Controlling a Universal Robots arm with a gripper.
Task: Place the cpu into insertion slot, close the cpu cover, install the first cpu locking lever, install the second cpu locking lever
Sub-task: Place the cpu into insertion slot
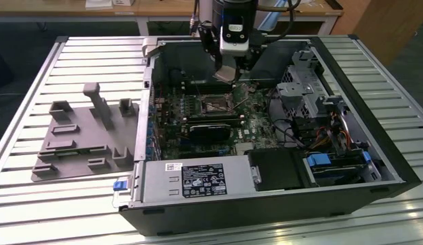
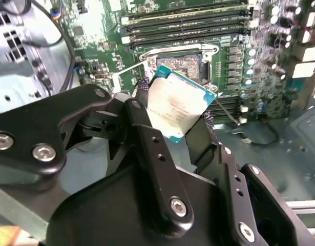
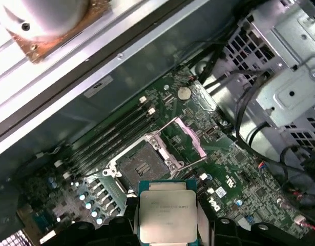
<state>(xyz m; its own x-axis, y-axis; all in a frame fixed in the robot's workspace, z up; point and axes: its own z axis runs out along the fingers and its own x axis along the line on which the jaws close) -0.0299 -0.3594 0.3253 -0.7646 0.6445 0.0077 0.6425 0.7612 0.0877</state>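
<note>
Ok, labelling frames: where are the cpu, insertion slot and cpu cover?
cpu (image 3: 167, 218), first wrist view, silvery face.
insertion slot (image 3: 142, 166), first wrist view, dark centre.
cpu cover (image 3: 190, 138), first wrist view, frame edge.

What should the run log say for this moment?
tool: shut on cpu | cpu: not in insertion slot | cpu cover: open

In the exterior view the arm (image 1: 235, 20) stood at twelve o'clock, wrist aimed down toward six. The tool (image 1: 230, 76) clamped the cpu (image 2: 177, 105) between its fingers (image 2: 149, 138).
</note>
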